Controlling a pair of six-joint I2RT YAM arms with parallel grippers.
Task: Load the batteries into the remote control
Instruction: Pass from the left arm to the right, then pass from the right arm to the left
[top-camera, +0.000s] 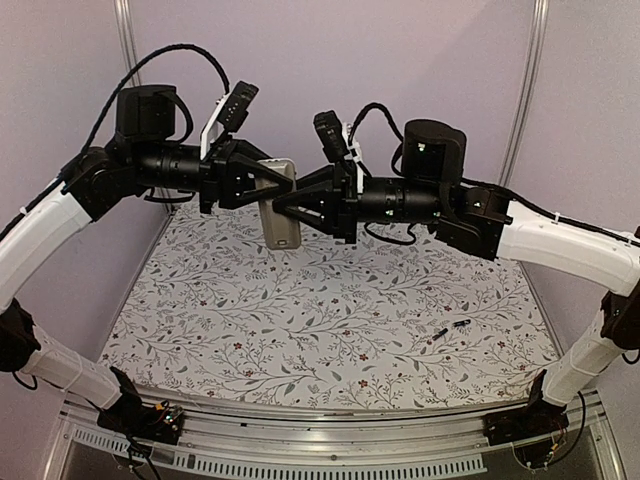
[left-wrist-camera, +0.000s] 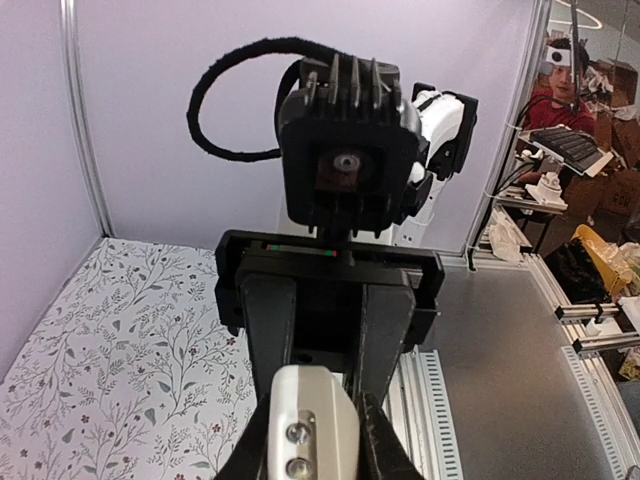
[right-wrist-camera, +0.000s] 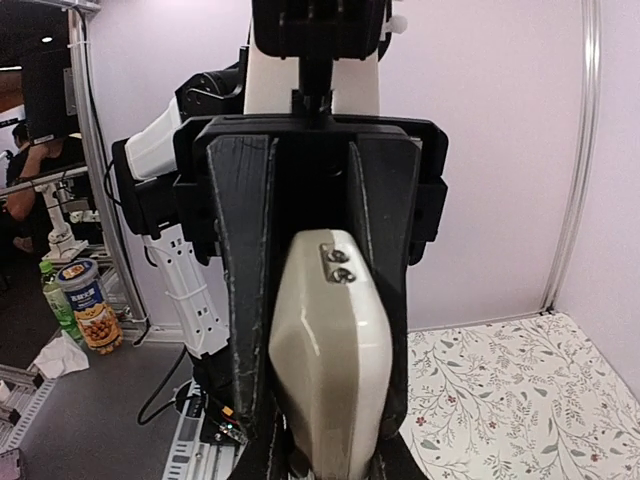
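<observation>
Left claw (top-camera: 258, 182) and right claw (top-camera: 300, 205) both clamp the remote control (top-camera: 283, 228) aloft, seemingly for handover; batteries (top-camera: 450, 328) lie near right on bench (top-camera: 300, 330).

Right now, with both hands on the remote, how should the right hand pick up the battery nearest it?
I'd grip the right battery mid-barrel, from straight above. It lies flat on the table, axis roughly left-right, so squeeze it front-to-back. The other battery sits just off its left end, crowding an end grip. The right hand must first release the remote control.
</observation>
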